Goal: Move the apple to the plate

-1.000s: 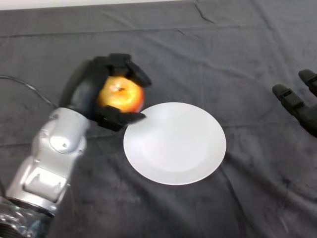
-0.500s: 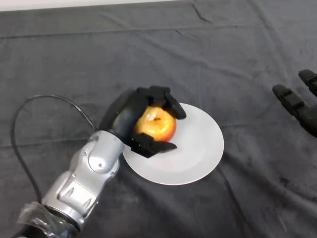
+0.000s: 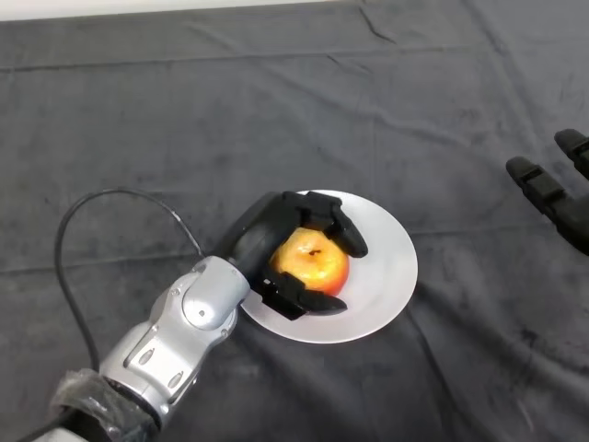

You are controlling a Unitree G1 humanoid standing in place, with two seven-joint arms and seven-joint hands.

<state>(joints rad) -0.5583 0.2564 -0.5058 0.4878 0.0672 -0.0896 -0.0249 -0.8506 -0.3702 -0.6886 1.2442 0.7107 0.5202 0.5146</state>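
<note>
Compared with half a second ago, the left hand (image 3: 262,241) and the apple (image 3: 314,263) sit a little further right and lower, now over the left-centre of the plate (image 3: 385,273) rather than its left edge; whether the apple touches the plate cannot be told. There is one apple, one white plate and one working hand, whose fingers and thumb are curled round the apple. The plate's right half is bare, and open dark cloth (image 3: 276,110) fills the frame's upper half.
</note>
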